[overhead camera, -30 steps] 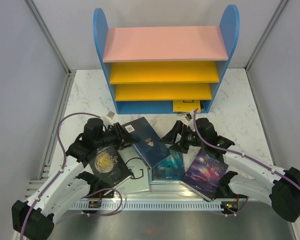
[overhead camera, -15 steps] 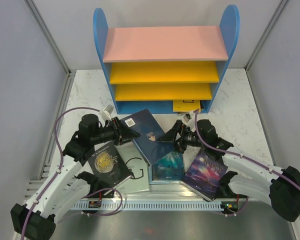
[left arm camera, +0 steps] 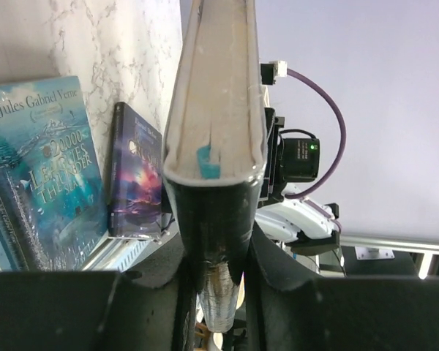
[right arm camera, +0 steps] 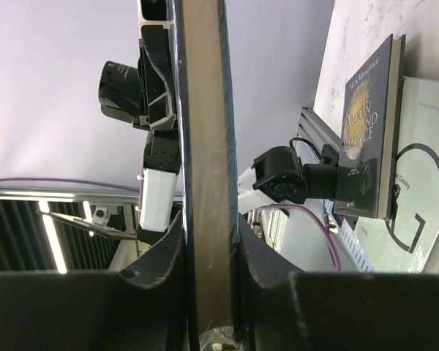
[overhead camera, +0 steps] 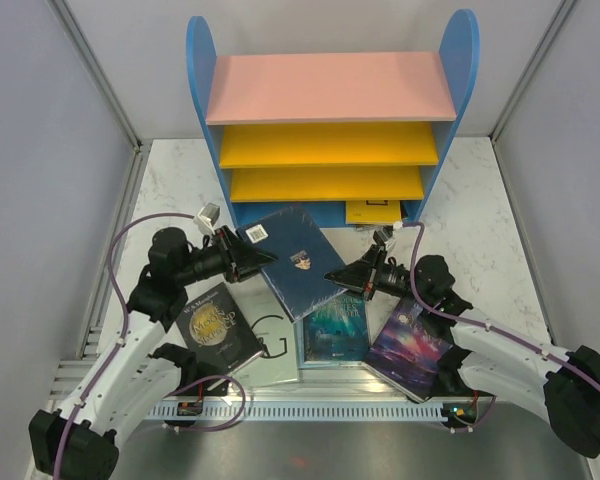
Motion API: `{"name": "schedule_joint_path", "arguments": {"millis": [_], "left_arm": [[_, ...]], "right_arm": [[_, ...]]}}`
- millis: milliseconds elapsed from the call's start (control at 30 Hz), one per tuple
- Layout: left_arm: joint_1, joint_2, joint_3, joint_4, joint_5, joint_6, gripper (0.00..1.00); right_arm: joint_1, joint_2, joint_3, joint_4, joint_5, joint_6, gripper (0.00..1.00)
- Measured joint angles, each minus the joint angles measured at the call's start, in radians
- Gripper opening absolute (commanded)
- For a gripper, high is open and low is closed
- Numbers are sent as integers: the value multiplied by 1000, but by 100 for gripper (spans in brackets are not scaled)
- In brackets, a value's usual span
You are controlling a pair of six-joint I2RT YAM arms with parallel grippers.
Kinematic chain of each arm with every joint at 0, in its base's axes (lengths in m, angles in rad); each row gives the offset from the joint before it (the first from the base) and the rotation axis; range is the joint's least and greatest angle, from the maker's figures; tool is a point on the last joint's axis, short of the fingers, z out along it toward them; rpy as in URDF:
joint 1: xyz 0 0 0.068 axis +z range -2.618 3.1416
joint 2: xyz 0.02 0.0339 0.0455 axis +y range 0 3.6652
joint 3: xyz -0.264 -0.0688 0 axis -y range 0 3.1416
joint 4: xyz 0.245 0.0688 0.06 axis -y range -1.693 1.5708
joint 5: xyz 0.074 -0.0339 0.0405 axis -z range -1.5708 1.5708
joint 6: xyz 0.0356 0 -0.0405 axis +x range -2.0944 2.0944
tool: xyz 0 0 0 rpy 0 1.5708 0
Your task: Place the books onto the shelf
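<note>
The left gripper (overhead camera: 265, 257) and right gripper (overhead camera: 331, 273) each pinched an opposite edge of the blue book (overhead camera: 298, 258), which was being handed from the left gripper to the right.

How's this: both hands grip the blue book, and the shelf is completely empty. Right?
Not quite. The left hand and right hand do grip the blue book, but the shelf is not empty: the top view shows a yellow book in its bottom level.
</note>
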Motion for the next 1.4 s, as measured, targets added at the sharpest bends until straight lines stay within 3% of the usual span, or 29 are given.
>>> {"name": "schedule_joint_path", "arguments": {"millis": [67,100,133,167,267,300,500,733,1000,1400], "left_arm": [[0,7,-7,15,12,-2,20],[0,17,-8,9,14,2,42],[0,32,-8,0,16,10,53],[-2,52,-8,-19,14,34,71],[-8,104,8,-138,-5,108,84],[-9,117,22,-194,-19,138,99],[-8,106,108,-461,-129,280,100],[-3,27,240,-679,-249,378,100],[-3,-48,305,-823,-307,439,100],[-3,-94,310,-938,-329,481,100]], "right_arm": [[0,0,-14,24,1,10,0],[0,2,-23,32,2,18,0],[0,4,-32,36,6,25,0],[0,8,-41,41,8,26,0],[3,10,-60,-4,14,21,0],[4,10,-71,-30,21,23,0],[8,14,-122,-139,97,19,0],[8,195,-122,-98,180,22,0],[8,417,64,-13,220,15,0],[10,599,224,88,358,26,0]]}}
